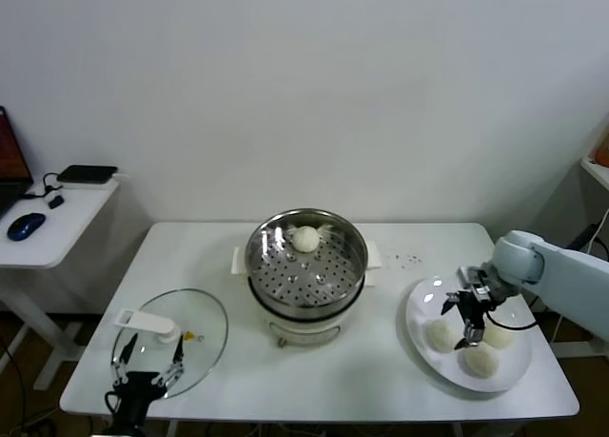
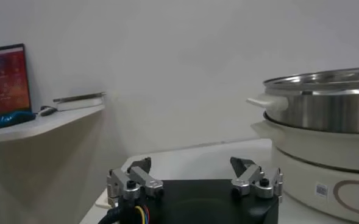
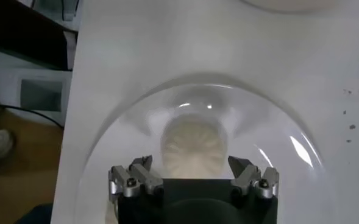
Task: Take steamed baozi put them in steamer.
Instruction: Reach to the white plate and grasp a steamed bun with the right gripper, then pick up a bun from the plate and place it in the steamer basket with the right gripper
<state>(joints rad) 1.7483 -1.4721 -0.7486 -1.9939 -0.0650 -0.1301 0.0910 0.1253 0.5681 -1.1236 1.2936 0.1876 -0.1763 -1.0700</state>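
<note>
Stainless steel marks your target from the head camera: the round shiny steamer (image 1: 306, 266) on its white base already holds one cream-white domed bun (image 1: 305, 238); three more buns (image 1: 442, 335) lie on the flat white plate (image 1: 423, 299), with the right gripper (image 1: 468, 323) spread wide just above them. The left gripper (image 2: 194, 178), by its wrist camera, sits parked and spread beside the pot. From the right wrist, a bun (image 3: 194, 147) seems centred between the jaws; descend straight and close gently.
</note>
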